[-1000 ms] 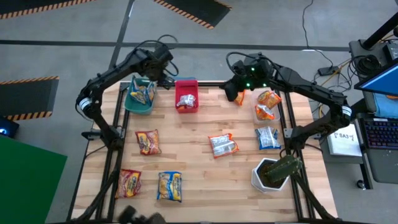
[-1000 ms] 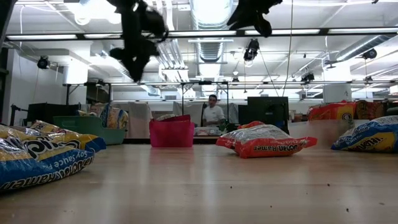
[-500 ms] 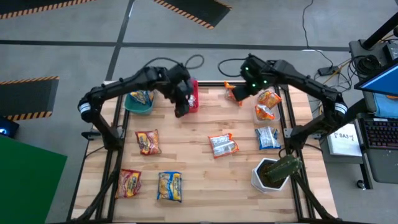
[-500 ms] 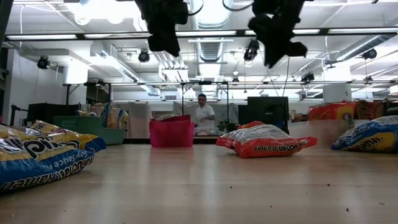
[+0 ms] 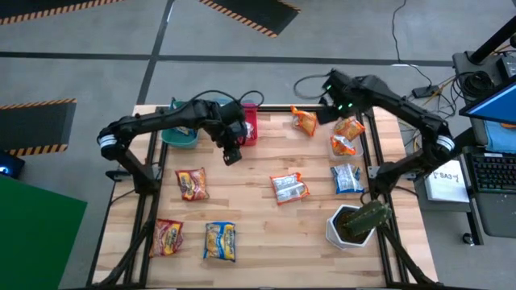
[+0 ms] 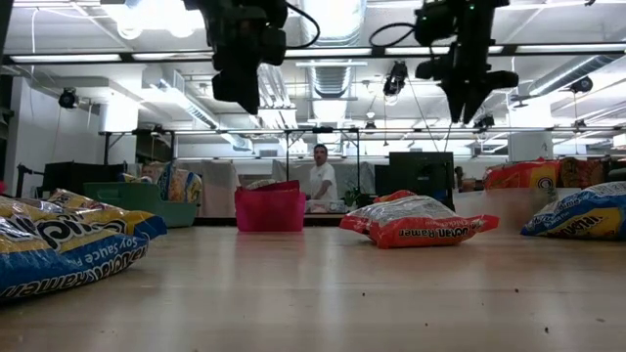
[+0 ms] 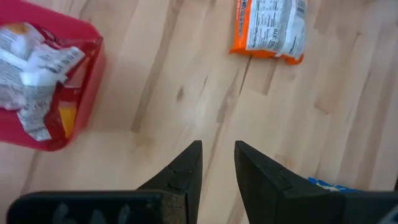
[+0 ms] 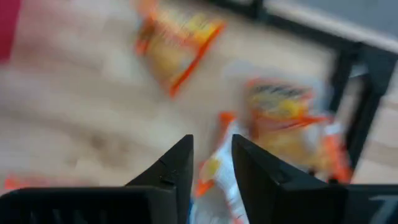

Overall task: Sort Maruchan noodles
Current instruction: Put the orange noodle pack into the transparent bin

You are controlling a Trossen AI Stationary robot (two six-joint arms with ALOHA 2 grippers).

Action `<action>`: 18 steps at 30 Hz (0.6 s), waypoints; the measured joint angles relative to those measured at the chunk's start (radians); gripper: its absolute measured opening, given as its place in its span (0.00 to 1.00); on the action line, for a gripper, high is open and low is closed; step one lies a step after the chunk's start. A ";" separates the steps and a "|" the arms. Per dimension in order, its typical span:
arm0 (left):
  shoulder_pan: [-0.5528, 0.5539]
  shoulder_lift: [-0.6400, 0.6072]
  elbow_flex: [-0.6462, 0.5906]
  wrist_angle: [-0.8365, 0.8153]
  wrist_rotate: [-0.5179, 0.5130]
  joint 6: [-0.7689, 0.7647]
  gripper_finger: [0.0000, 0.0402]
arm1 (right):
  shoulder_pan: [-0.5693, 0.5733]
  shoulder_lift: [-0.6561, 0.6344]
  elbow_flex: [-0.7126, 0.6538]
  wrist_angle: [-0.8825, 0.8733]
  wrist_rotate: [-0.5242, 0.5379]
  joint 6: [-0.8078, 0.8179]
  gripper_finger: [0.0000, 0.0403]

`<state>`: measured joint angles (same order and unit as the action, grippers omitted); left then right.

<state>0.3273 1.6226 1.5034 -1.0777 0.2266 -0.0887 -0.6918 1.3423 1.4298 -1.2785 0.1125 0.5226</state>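
Swinging away from the pink bin (image 5: 244, 122), the left end effector (image 5: 231, 155) now hangs empty with narrowly parted fingers over the surface (image 5: 250, 201), while the right end effector (image 5: 326, 113), likewise narrow and empty, has left an orange noodle packet (image 5: 304, 121) lying unsorted near the far edge.

Wooden worktop (image 5: 258, 234) seen from above. Left end effector (image 5: 231, 155) hangs over bare wood just beside the red bin (image 5: 249, 125); teal bin (image 5: 181, 133) sits further left, partly hidden by the arm. Right end effector (image 5: 329, 111) is at the far edge, near an orange packet (image 5: 305, 122). Two more orange packets (image 5: 346, 137) lie by the right rail, a blue one (image 5: 347, 178) below them. Silver-and-orange packet (image 5: 289, 188) mid-worktop. Red packets (image 5: 192, 184) and a yellow packet (image 5: 219, 240) lie left. White plant pot (image 5: 348, 226) at the near right.
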 joint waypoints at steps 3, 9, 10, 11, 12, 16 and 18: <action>0.000 -0.004 -0.001 0.005 0.001 -0.016 0.19 | -0.051 -0.029 0.007 0.032 -0.077 -0.014 0.29; -0.001 -0.005 -0.001 0.005 0.001 -0.022 0.19 | -0.004 -0.026 -0.002 0.043 -0.443 -0.017 0.35; -0.002 -0.005 -0.001 0.007 0.001 -0.025 0.19 | 0.027 -0.020 -0.008 0.049 -0.477 -0.009 0.36; -0.002 -0.005 -0.001 0.011 0.001 -0.026 0.19 | 0.064 -0.013 -0.014 0.060 -0.488 0.000 0.37; -0.003 -0.005 -0.001 0.017 0.000 -0.026 0.19 | 0.100 -0.006 -0.022 0.075 -0.489 0.004 0.37; -0.006 -0.005 -0.001 0.040 -0.008 -0.026 0.19 | 0.241 0.028 -0.077 0.163 -0.483 0.013 0.38; -0.006 -0.005 -0.001 0.057 -0.009 -0.026 0.19 | 0.299 0.052 -0.108 0.212 -0.482 0.015 0.39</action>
<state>0.3214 1.6180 1.5021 -1.0203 0.2180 -0.1143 -0.3923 1.3946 1.3221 -1.0667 -0.3691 0.5376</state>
